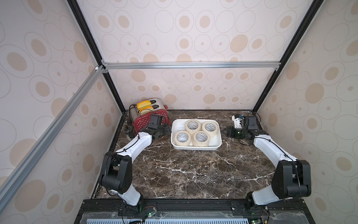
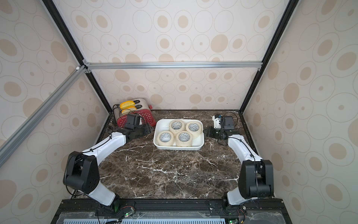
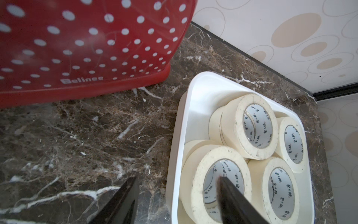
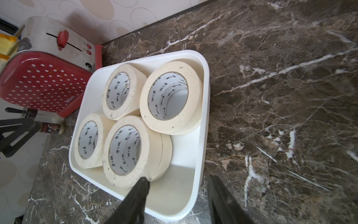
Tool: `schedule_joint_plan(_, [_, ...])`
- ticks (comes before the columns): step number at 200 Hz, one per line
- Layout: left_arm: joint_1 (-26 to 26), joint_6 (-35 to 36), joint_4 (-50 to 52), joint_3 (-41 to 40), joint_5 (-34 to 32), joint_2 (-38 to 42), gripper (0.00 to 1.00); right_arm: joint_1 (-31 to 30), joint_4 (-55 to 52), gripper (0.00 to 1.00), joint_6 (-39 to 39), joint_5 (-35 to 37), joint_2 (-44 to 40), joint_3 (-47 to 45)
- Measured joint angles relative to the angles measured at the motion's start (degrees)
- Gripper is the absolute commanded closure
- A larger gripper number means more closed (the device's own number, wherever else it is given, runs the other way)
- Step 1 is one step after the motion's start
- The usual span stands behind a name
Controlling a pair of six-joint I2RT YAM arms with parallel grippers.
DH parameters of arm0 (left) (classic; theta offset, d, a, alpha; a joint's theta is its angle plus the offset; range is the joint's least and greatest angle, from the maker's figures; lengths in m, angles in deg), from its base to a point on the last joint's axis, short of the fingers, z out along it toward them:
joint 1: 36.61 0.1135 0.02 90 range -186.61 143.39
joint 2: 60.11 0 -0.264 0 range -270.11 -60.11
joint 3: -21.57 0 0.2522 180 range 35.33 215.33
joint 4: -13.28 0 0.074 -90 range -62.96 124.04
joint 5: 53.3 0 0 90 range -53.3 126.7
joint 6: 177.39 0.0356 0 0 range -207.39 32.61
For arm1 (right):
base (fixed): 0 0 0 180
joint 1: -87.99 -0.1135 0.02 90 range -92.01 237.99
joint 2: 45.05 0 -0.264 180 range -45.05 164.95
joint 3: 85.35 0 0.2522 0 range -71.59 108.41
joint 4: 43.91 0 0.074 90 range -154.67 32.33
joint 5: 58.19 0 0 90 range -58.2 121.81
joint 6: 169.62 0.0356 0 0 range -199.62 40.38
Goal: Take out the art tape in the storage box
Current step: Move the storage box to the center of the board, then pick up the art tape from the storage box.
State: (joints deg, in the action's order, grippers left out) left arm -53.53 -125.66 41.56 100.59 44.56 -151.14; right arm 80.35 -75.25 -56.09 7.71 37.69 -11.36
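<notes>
Black base rail (image 1: 193, 203) at front edge | dark white-veined marble tabletop (image 1: 193, 174), walled by cream oval-print panels (image 1: 193, 38) | storage box (image 1: 195, 149) at rear centre, art tape (image 1: 201, 137) stacked inside in four piles | left gripper (image 3: 178, 176) spread, empty, just beside box | right gripper (image 4: 178, 178) spread, empty, at opposite side | red dotted toaster (image 1: 140, 122) rear left, near box
</notes>
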Motion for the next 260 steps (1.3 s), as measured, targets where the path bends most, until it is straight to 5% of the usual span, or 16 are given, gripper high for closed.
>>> schedule_joint_plan(72, [-6.4,3.6,3.5,-2.9,-0.6,1.0,0.32,0.0,-0.8,0.22,3.2,-6.3,-15.6,-9.3])
schedule_joint_plan(132, [-9.0,5.7,4.7,2.4,-3.3,-4.9,0.34,0.0,5.6,0.12,13.1,-17.4,-17.5,-15.1])
schedule_joint_plan(260, [-9.8,8.9,6.3,9.7,-6.6,-13.9,0.53,0.0,6.5,0.11,16.5,-18.6,-18.3,-16.3])
